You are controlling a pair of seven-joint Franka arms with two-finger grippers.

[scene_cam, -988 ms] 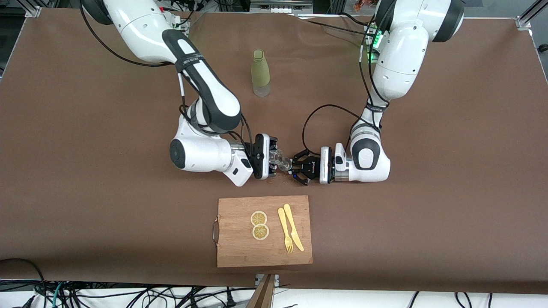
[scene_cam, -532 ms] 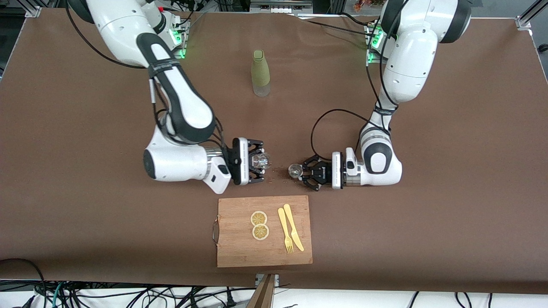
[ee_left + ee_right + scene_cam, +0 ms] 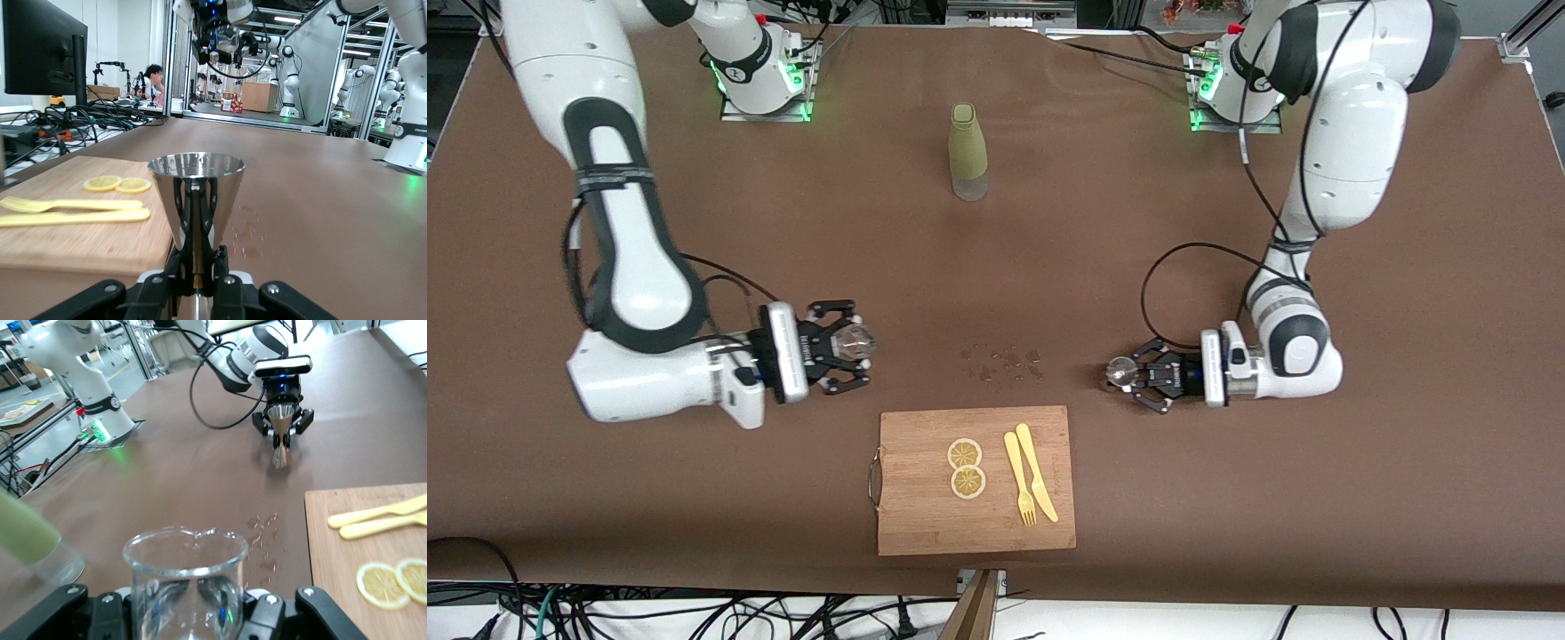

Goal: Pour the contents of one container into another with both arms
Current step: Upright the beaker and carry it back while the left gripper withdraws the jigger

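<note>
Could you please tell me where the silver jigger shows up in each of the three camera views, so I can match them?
Front view: the jigger sits in the left gripper, toward the left arm's end of the table.
Left wrist view: the jigger fills the centre, upright, close up.
Right wrist view: the jigger is small and distant, beyond the glass cup.
Shared landmark: the cutting board with lemon slices.

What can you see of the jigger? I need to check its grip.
The jigger is polished silver metal, hourglass-shaped, with a round open mouth up. It stands upright, its waist clamped in the left gripper, low over the brown table toward the left arm's end, beside the spilled drops. Its contents cannot be seen.
</note>
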